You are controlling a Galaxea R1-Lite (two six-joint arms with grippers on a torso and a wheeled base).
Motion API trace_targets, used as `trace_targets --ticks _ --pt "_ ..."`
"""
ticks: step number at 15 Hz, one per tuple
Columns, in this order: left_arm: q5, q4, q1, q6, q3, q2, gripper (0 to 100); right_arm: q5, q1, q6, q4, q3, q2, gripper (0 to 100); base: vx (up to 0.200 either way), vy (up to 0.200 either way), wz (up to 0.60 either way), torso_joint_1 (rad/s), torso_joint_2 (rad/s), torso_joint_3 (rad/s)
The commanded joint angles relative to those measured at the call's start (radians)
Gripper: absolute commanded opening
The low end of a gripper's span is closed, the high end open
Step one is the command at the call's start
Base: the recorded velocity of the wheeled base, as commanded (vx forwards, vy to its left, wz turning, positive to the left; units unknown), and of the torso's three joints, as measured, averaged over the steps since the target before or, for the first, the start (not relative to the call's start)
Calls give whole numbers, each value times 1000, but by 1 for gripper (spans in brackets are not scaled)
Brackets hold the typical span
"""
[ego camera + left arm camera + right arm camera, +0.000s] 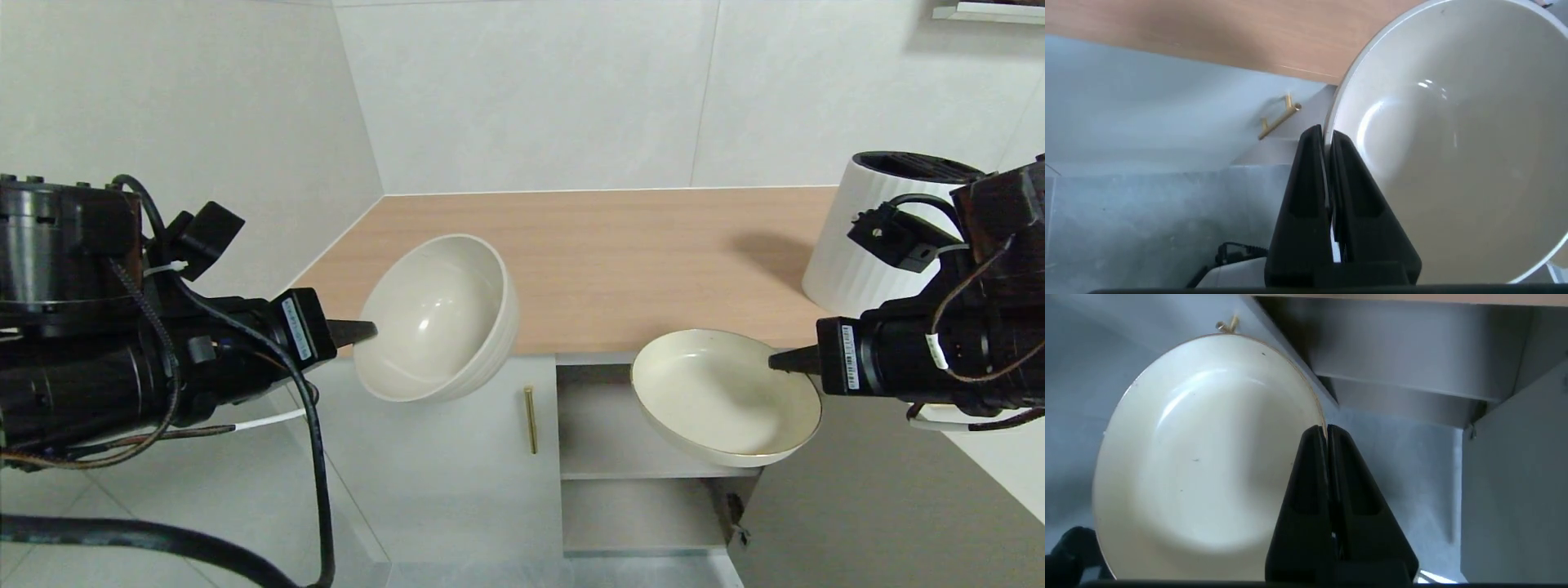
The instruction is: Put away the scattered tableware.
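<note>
My left gripper (363, 331) is shut on the rim of a deep cream bowl (437, 318), held tilted in the air over the front edge of the wooden counter (620, 253). In the left wrist view the fingers (1327, 171) pinch the bowl (1454, 155) rim. My right gripper (784, 359) is shut on the rim of a shallow cream plate (722, 396) with a thin gold edge, held in front of the open cabinet (620, 433). The right wrist view shows the plate (1200, 457) clamped at its edge by the gripper (1325, 449).
A white ribbed container (873, 237) with a dark top stands at the counter's right end. Below the counter, a closed door with a gold handle (530, 420) sits left of open shelves. Tiled walls close in the back and left.
</note>
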Motion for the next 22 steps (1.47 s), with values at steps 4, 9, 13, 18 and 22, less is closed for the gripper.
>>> trace_targets --ticks 4,9,13,18,22 --pt "-2 -1 -4 0 1 20 0 0 0 -1 0 0 34 0 0 0 0 0 0 0" --pt "-2 -2 -22 -1 1 32 0 0 0 -2 0 1 45 0 0 0 0 -28 66 37" --pt "-2 -2 -22 -3 1 31 0 0 0 -21 0 9 44 0 0 0 0 -170 433 249" --pt "-6 -2 -22 -4 1 31 0 0 0 -21 0 9 50 0 0 0 0 -186 475 287" --pt "-20 -2 -22 -6 1 31 0 0 0 -21 0 9 57 0 0 0 0 -157 453 294"
